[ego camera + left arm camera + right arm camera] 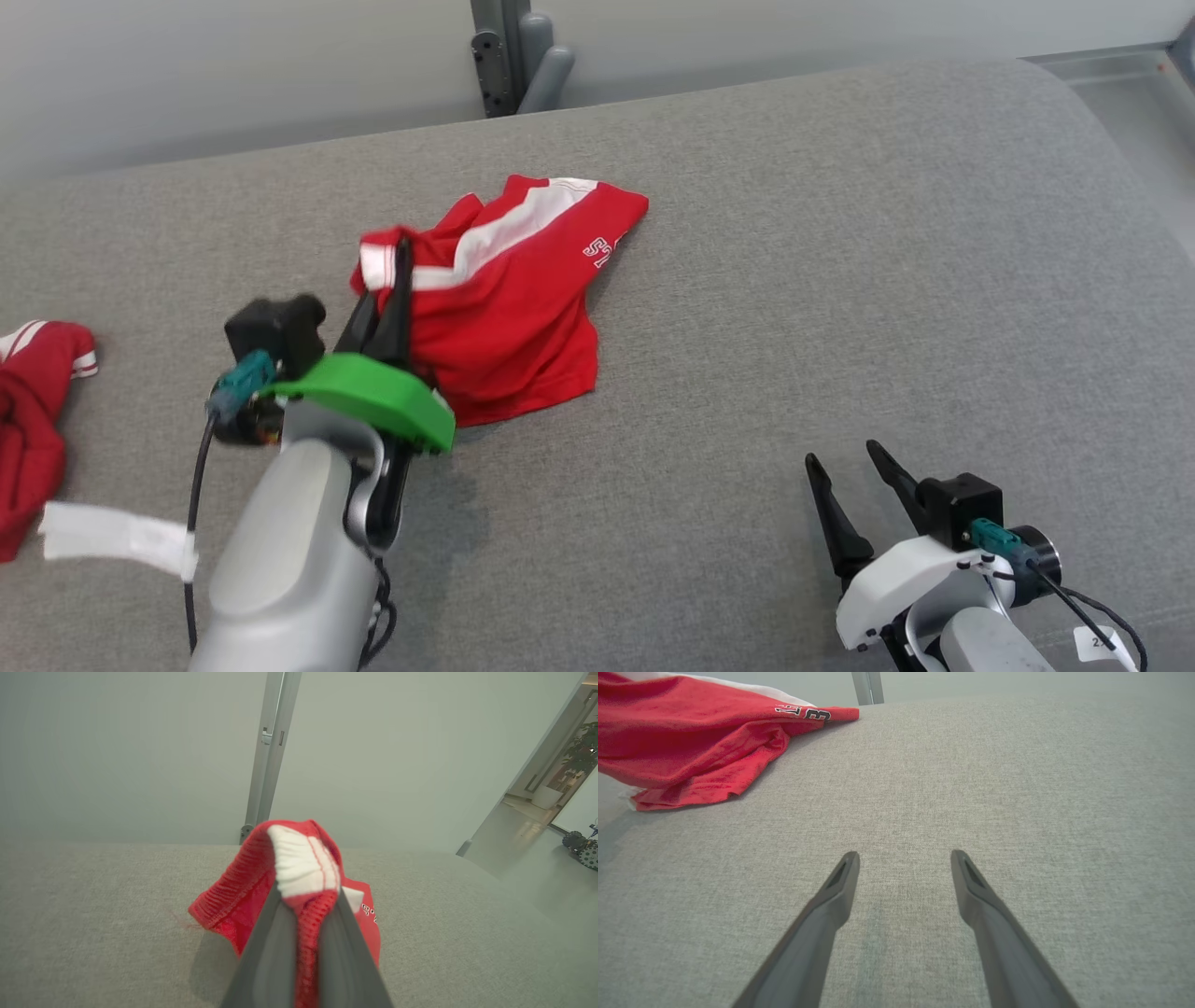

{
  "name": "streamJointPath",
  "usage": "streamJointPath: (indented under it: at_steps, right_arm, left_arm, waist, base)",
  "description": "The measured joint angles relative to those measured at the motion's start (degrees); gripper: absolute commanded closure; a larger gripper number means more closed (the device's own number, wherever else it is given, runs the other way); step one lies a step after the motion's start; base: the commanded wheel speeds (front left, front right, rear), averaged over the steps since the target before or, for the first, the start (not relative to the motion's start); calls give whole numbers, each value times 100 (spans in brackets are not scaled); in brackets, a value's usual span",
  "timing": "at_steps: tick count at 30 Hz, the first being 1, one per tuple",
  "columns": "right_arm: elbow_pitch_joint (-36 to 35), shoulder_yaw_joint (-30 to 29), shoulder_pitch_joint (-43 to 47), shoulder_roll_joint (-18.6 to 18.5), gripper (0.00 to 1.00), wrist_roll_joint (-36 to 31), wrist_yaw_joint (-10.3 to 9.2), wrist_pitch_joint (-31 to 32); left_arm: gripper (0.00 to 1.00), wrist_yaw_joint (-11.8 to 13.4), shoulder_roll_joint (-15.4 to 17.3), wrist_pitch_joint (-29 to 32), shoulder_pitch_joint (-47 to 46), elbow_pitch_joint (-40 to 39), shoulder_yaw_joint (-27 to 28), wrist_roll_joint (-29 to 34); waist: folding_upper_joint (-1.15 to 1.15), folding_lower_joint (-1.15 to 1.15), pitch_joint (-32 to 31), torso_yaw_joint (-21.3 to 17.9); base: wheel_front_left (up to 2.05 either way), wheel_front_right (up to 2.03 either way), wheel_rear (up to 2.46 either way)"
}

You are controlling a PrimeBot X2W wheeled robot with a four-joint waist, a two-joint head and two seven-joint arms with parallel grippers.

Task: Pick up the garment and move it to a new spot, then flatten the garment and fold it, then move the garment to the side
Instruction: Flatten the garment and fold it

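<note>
The left tool [308, 896] is clamped on the ribbed, white-striped edge of the red knit garment [504, 308]. It holds that corner raised off the grey fabric tabletop [840, 233], probably for carrying to a new spot. The rest lies crumpled mid-tabletop. The right tool [842, 455] hangs well apart from it, fingers spread. The hem's white lettering [597, 250] is creased and only partly legible.

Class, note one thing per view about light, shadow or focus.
Head view: soft light, faint shadow on the grey surface beside the garment. Left wrist view: fingers blur near the lens. Right wrist view: the garment throws a soft shadow.
</note>
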Motion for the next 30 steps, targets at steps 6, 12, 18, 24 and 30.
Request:
streamJointPath:
  at_steps: [6,12,18,24,30]
  right_arm:
    - [34,24,1,-10,0,-15,0,0]
    - [121,93,87,-57,0,-13,0,1]
    - [159,64,220,-110,0,-5,0,1]
    - [125,2,382,-103,0,-4,0,0]
    - [-7,83,313,-44,0,58,0,0]
  left_arm:
    - [100,-53,47,1,1117,22,372,46]
    - [100,-80,-3,1,2018,102,967,80]
    - [44,-75,-46,1,2494,140,1365,313]
    - [0,223,-59,2,2719,-277,1820,840]
    - [0,376,-62,0,2891,-805,1822,1067]
  waist:
    - [0,0,-119,263]
    - [0,0,-413,348]
    - [0,0,-677,259]
    - [0,0,-796,112]
    - [0,0,-767,179]
  base:
    - [0,0,0]
    - [0,0,0]
    - [0,0,0]
    - [0,0,0]
    - [0,0,0]
